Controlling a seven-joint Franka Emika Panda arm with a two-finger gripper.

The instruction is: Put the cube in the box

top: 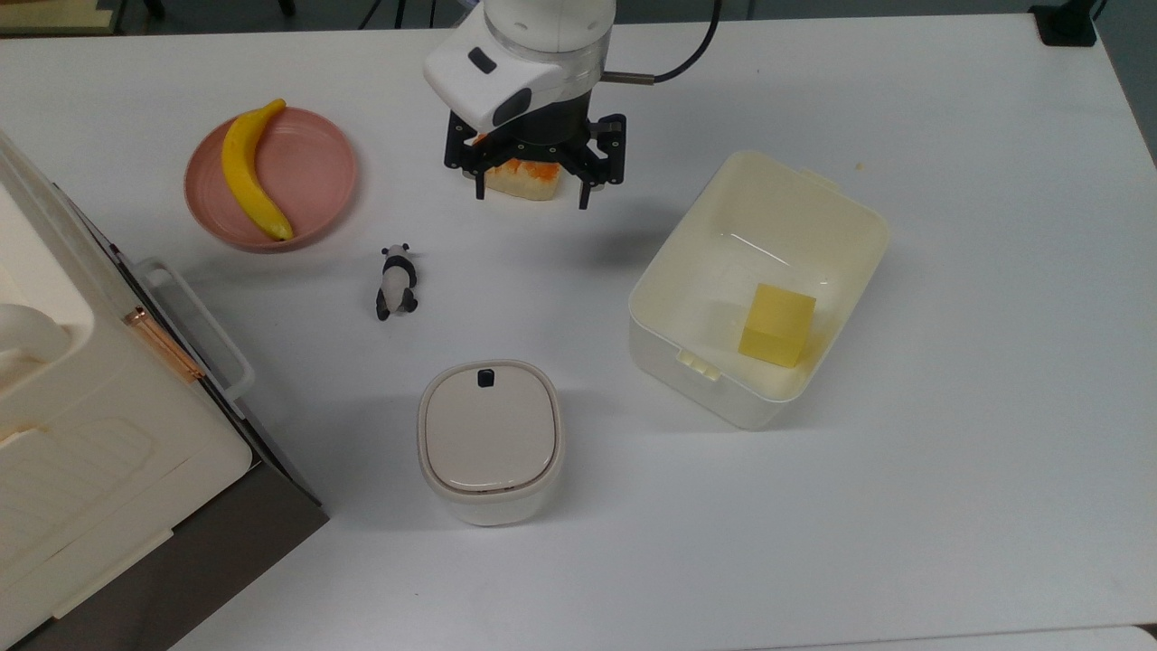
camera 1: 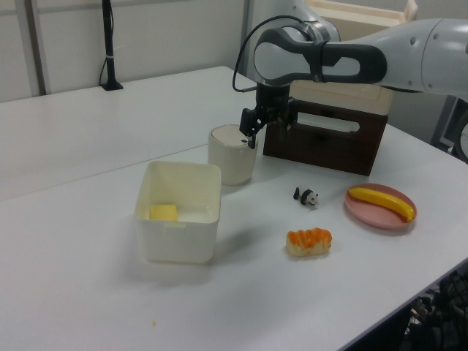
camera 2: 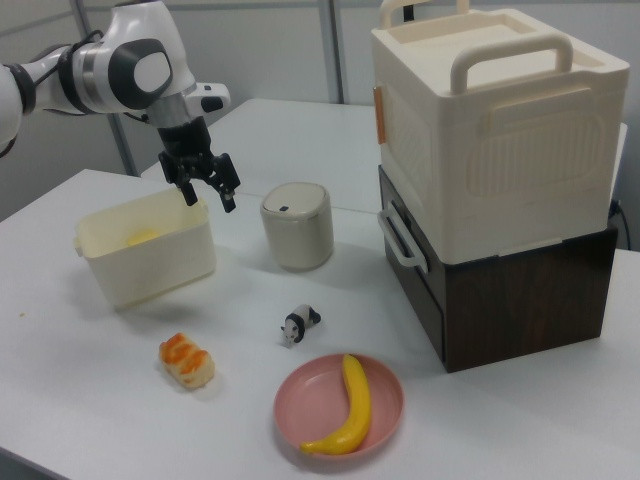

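Note:
The yellow cube (top: pixel 777 324) lies inside the lidless cream-white box (top: pixel 696 378), near the corner closest to the top view's lower right. From the side the cube (camera 1: pixel 163 213) rests on the floor of the box (camera 1: pixel 175 245). My gripper (top: pixel 531 190) hangs open and empty in the air, well away from the box toward the top view's left, above the bread piece. The left view puts the gripper (camera 1: pixel 269 130) high over the table in front of the dark case. In the right view the gripper (camera 2: pixel 208 198) hovers beside the box (camera 2: pixel 140 265).
An orange-topped bread piece (top: pixel 522 178) lies partly under the gripper. A banana (top: pixel 251 172) rests on a pink plate (top: pixel 316 172). A panda figure (top: pixel 396 282) and a lidded rounded bin (top: pixel 489 440) stand mid-table. A big cream case (top: pixel 81 434) sits at the top view's left.

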